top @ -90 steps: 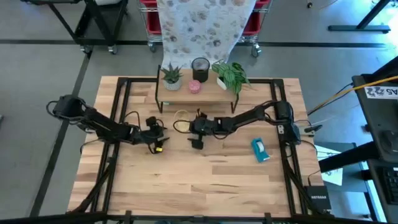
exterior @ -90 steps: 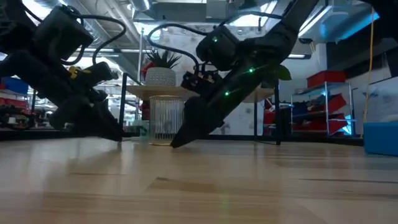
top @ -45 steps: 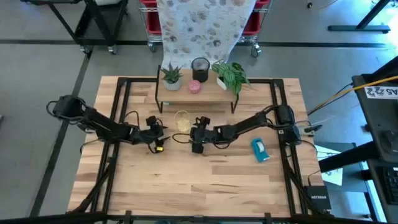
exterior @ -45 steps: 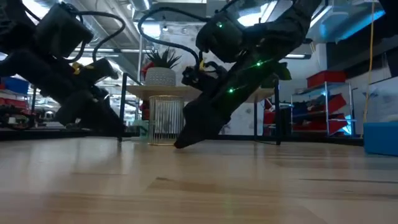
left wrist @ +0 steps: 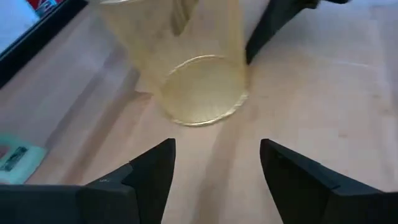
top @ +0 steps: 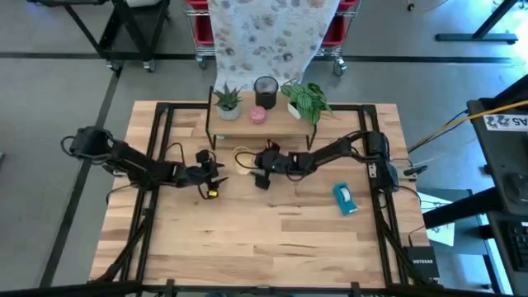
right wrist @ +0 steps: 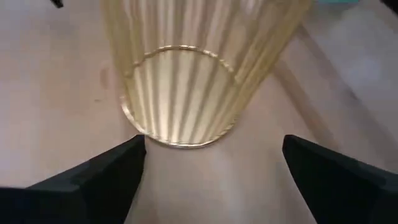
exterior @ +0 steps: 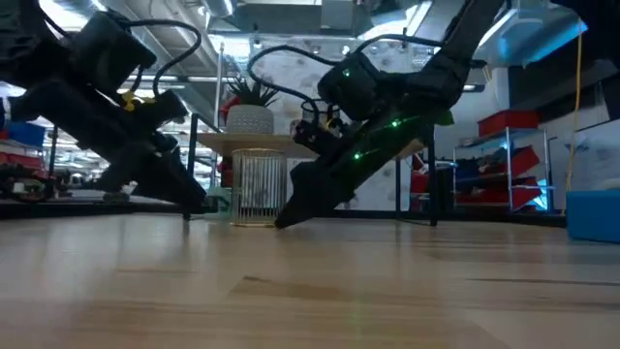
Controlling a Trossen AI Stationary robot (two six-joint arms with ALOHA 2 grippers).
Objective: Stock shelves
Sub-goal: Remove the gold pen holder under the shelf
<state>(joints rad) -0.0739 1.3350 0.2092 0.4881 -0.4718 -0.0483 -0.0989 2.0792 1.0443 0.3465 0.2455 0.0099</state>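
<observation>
Black jointed arms (top: 140, 167), looped cables (green LEDs on right).

One rack of shelves (top: 285, 122) stands on the counter (top: 272, 247). On its top plank are two potted plants, a spiky one (top: 228, 101) and a leafy one (top: 305, 99), one dark cup (top: 266, 87) and one small pink item (top: 258, 115). One ribbed clear glass (top: 242, 158) stands on the counter, and one blue box (top: 344, 198). Two arms reach in, each with one end effector: left (top: 213, 176), right (top: 262, 169).
</observation>
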